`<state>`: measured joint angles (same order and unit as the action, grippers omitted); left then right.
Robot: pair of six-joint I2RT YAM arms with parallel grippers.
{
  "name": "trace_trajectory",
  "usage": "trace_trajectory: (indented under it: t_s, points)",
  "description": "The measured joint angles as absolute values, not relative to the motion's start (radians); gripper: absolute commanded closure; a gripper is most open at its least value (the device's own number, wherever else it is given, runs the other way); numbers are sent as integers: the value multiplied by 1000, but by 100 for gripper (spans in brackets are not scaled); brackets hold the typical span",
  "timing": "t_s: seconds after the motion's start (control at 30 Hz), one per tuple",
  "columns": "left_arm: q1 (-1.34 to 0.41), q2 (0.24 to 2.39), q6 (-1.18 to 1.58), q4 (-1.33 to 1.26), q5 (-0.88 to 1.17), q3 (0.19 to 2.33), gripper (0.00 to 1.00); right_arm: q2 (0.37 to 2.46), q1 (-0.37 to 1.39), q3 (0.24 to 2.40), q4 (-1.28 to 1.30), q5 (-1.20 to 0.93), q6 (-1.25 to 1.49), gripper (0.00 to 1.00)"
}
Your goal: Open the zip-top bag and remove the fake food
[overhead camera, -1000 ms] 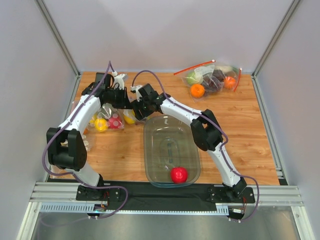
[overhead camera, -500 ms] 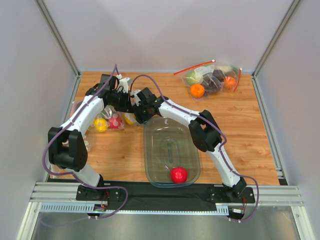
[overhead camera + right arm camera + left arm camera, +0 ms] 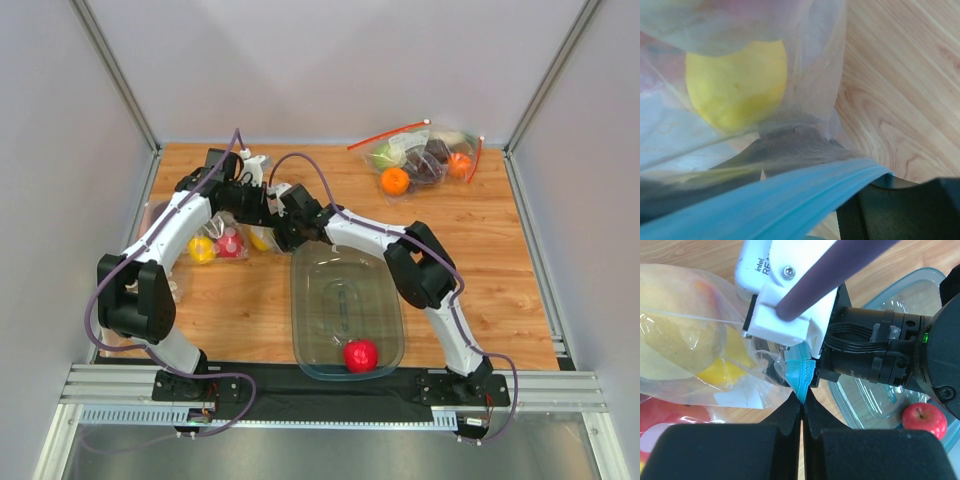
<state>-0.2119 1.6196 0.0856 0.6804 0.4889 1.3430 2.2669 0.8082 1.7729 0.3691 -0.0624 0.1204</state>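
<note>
The zip-top bag [image 3: 215, 236] lies at the left of the table with a yellow lemon [image 3: 202, 249], a red-pink fruit and another yellow fruit inside. My left gripper [image 3: 262, 203] is shut on the bag's light-blue zip strip [image 3: 799, 375], pinched between its fingertips in the left wrist view [image 3: 802, 400]. My right gripper [image 3: 283, 222] meets it at the bag's mouth. In the right wrist view its fingers [image 3: 790, 145] show half open behind the plastic film, under the blue strip [image 3: 765, 210], with the lemon [image 3: 735, 85] beyond. A red apple [image 3: 360, 354] lies in the clear container [image 3: 300, 300].
A larger clear bag with red zip strips [image 3: 425, 155] holding an orange, grapes and green fruit lies at the back right. The clear container stands in front of the grippers, close under the right arm. Grey walls enclose the table on three sides.
Both grippers have moved a little toward the front together with the bag's mouth. The container and its apple have shifted slightly to the right.
</note>
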Motion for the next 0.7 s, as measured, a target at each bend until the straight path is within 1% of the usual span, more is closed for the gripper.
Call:
trace_trajectory:
  t_s: [0.13,0.3,0.7]
  points:
    - [-228,1620,83,680,505,1344,100,2215,797,1689,331,-58,162,80]
    - [-213,1620,67,677,449,1345,100,2149,786,1634,315,-41,192,80]
    - [-208,1620,54,677,405,1351,100,2039,767,1594,262,3,254,79]
